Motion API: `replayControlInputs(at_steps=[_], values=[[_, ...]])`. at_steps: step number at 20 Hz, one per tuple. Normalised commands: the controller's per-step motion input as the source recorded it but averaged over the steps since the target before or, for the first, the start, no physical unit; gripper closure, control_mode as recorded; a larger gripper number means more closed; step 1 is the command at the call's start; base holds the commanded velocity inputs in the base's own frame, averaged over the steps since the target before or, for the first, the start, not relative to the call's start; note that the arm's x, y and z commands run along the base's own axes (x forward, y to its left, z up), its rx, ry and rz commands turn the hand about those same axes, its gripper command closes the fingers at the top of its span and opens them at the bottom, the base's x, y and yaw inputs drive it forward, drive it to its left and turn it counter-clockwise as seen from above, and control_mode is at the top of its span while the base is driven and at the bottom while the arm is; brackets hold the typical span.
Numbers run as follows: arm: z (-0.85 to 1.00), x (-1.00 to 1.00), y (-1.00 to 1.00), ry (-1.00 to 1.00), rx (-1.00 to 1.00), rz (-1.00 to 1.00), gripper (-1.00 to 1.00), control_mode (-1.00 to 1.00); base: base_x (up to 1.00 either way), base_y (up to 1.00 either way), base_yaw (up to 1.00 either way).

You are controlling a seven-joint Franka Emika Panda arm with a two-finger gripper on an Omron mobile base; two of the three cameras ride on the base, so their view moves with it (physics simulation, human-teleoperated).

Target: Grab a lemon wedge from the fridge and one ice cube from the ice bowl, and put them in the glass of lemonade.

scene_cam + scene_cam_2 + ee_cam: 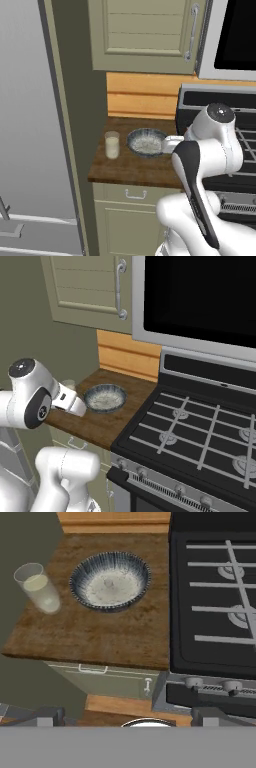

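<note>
The glass of lemonade (112, 145) (39, 588) stands on the left of a short wooden counter (135, 170) (100, 637). Just to its right sits the ice bowl (146, 141) (105, 397) (110, 581), grey-blue with a whitish speckled inside. My gripper (127, 717) hangs over the floor in front of the counter, looking down on both. Its fingertips (47, 716) are spread wide with nothing between them, so it is open. The grey fridge (30, 125) stands tall to the left of the counter. The lemon wedge is out of view.
A black stove (200, 426) (215, 597) with burner grates adjoins the counter on the right, with knobs along its front. Beige wall cabinets (145, 35) and a microwave (200, 296) hang above. A drawer (100, 677) sits under the counter.
</note>
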Motion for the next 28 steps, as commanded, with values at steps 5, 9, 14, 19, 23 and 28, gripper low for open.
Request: replayControlInputs(at_steps=[5, 9, 14, 19, 23, 28], values=[[0.00, -0.02, 0.00, 0.00, 0.00, 0.00, -1.00, 1.00, -0.51, 0.21, 0.00], [0.00, 0.00, 0.00, 0.00, 0.00, 0.00, -1.00, 1.00, -0.96, 0.70, -0.01], [0.00, 0.00, 0.00, 0.00, 0.00, 0.00, -1.00, 1.00, -0.30, 1.00, -0.19], [0.00, 0.00, 0.00, 0.00, 0.00, 0.00, -1.00, 1.00, 0.16, 1.00, -0.32], [0.00, 0.00, 0.00, 0.00, 0.00, 0.00, -1.00, 1.00, 0.19, 1.00, -0.32], [0.00, 0.00, 0.00, 0.00, 0.00, 0.00, -1.00, 1.00, -0.08, 0.93, -0.15]])
